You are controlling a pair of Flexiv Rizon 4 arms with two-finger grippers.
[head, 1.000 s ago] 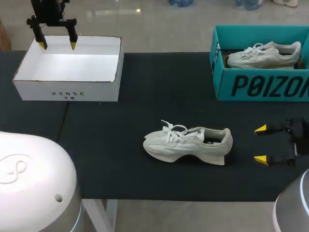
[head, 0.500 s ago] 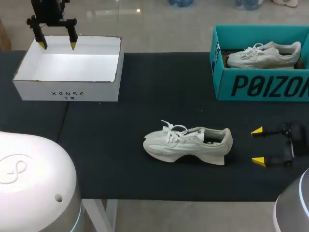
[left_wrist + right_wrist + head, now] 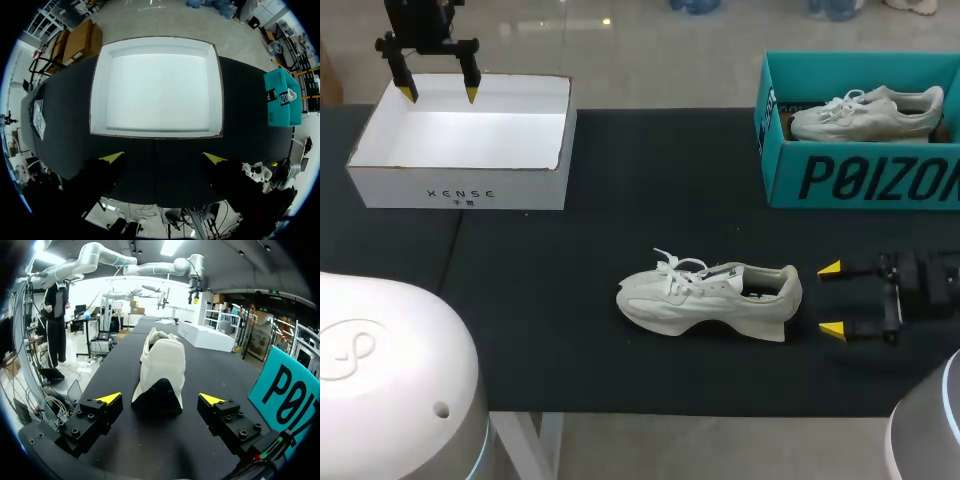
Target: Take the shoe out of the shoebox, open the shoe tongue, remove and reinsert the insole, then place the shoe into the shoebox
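The white lace-up sneaker (image 3: 710, 298) stands upright on its sole near the middle of the black counter (image 3: 620, 180), outside either box. Its long axis runs across the counter. The toe points to the robot's left and the open heel collar faces right.

The right arm's jaws lie level with the counter just beyond the heel. They are spread and grip nothing. Their two yellow fingertips (image 3: 830, 268) sit near the heel but apart from it, one toward the far side of the shoe and one toward the near side. In the right wrist view the sneaker (image 3: 161, 367) sits dead ahead, heel first, centred between the fingertips (image 3: 110, 398). Its axis is in line with the jaws' reach, so a straight advance would likely bracket the heel.

The left arm's jaws are also spread and unloaded. They hang over the far rim of the white open cardboard box (image 3: 460, 140) at the far left corner, well apart from the sneaker. The right arm is clearly the nearer one.

A teal printed shoebox (image 3: 860, 170) at the far right holds a second pale sneaker (image 3: 868, 112).
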